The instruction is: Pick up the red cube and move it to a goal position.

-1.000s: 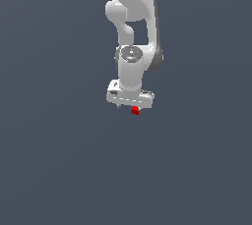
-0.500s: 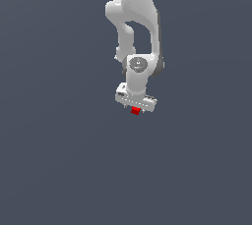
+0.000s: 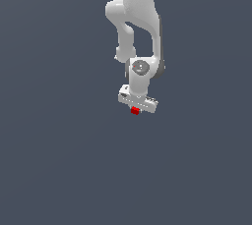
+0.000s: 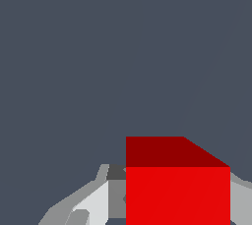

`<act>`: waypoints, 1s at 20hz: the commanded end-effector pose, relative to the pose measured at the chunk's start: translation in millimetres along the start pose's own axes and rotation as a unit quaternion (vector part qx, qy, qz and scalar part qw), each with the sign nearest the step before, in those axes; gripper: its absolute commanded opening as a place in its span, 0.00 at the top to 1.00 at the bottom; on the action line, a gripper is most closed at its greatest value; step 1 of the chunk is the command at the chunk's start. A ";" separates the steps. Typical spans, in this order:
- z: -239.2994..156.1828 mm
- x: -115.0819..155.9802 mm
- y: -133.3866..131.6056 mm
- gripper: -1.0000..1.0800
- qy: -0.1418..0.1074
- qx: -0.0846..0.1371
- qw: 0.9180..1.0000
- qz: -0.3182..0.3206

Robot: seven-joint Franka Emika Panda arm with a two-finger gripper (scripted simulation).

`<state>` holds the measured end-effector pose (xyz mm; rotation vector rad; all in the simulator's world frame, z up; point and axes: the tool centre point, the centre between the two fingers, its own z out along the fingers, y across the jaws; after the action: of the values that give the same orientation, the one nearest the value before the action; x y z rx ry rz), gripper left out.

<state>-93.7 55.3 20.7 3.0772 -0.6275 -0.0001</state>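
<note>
Both fingers (image 4: 93, 204) clamp the red cube (image 3: 135, 111).

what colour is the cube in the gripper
Bright red, plain faces. The cube shows best in the wrist view.

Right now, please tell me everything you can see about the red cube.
The red cube is small, bright red and plain-faced, with no marks; its material looks smooth and matte. In the exterior view it sits directly under the white gripper, much smaller than it. In the wrist view it fills the space between the grey fingers, which press it from both sides. One face there is bright, the adjoining one darker red. Nothing else touches it; only a plain dark grey background surrounds it.
</note>
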 end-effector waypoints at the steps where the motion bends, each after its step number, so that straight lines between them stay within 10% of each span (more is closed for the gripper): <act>1: 0.4 0.0 0.2 1.00 0.000 0.000 1.000 0.001; 20: -23.5 22.6 -1.7 1.00 0.000 0.000 1.000 0.001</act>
<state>-77.6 49.9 38.1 3.0769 -0.6294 -0.0006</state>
